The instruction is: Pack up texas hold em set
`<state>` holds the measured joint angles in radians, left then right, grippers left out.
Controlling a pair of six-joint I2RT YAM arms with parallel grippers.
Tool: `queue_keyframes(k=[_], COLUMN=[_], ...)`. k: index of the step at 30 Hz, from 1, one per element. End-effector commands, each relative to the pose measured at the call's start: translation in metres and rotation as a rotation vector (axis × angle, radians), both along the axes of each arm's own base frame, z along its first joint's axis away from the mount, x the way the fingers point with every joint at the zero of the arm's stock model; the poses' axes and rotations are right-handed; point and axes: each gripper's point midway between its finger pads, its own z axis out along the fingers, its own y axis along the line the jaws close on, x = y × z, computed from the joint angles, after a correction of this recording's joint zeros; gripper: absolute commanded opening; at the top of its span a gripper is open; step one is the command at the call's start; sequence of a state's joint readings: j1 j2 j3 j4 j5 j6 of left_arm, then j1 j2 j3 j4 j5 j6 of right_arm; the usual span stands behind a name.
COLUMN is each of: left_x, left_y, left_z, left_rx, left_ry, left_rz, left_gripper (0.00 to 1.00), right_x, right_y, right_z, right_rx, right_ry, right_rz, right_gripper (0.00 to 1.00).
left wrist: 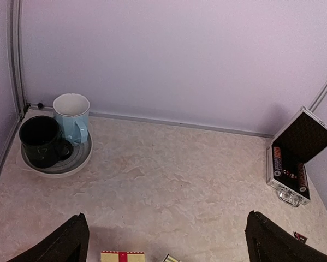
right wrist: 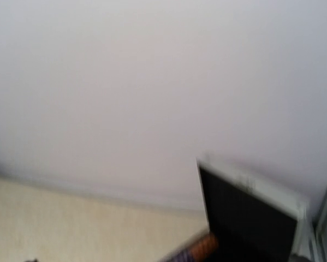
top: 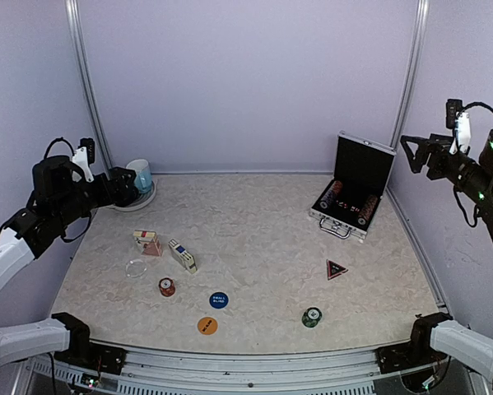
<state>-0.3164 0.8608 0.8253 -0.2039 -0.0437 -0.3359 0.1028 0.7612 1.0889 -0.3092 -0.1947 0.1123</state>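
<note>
The silver case (top: 355, 191) stands open at the back right, its black lid up and rows of chips (top: 331, 196) inside. It also shows in the left wrist view (left wrist: 292, 155) and, blurred, in the right wrist view (right wrist: 249, 217). On the table lie two card decks (top: 147, 241) (top: 183, 256), a red chip stack (top: 167, 286), a green chip stack (top: 312, 317), a blue button (top: 219, 300), an orange button (top: 207, 326) and a dark triangular marker (top: 337, 269). My left gripper (top: 129, 188) (left wrist: 168, 245) hangs open and empty by the mugs. My right gripper (top: 411, 153) hovers open, above and right of the case.
A light blue mug (left wrist: 71, 115) and a dark mug (left wrist: 41, 141) stand on a grey plate (left wrist: 59, 165) in the back left corner. A small clear round lid (top: 136, 267) lies left of the red chips. Walls close the table on three sides.
</note>
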Motion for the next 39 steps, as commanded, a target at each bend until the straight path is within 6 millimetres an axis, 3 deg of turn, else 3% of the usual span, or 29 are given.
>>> queue_keyframes(k=[1,5,11,19,22,27,33,39], left_x=[0.001,0.001,0.001,0.002,0.004,-0.008,-0.009,-0.009], left_y=[0.005,0.017,0.037,0.001,0.008,-0.004,-0.008,-0.012], left_z=[0.014,0.014,0.012,0.013,0.012,0.009,0.004,0.000], left_rx=[-0.013,-0.023,-0.077,-0.054,-0.083,-0.030,-0.035,-0.041], left_ry=[-0.031,-0.031,-0.006,-0.025,-0.039,-0.070,-0.055,-0.045], left_rz=[0.040,0.105,0.239,0.017,0.065,-0.037,-0.060,-0.078], left_gripper=[0.99,0.99,0.99,0.99,0.99,0.99,0.99,0.99], right_x=[0.003,-0.008,-0.028,-0.009,0.004,0.029,0.051,0.056], right_y=[-0.001,0.004,0.011,0.041,0.041,0.033,0.020,0.046], right_z=[-0.043,-0.031,-0.014,-0.060,-0.085,-0.129,-0.159,-0.184], right_rx=[-0.028,0.011,-0.017,-0.002,0.007,0.012,0.151,0.236], right_ry=[0.206,0.220,0.105,0.303,0.414,0.557,0.666,0.772], right_rz=[-0.018,0.019,0.063,0.219,0.199,0.119,-0.029,0.096], right_gripper=[0.99,0.99,0.99,0.99,0.99,0.99,0.99,0.99])
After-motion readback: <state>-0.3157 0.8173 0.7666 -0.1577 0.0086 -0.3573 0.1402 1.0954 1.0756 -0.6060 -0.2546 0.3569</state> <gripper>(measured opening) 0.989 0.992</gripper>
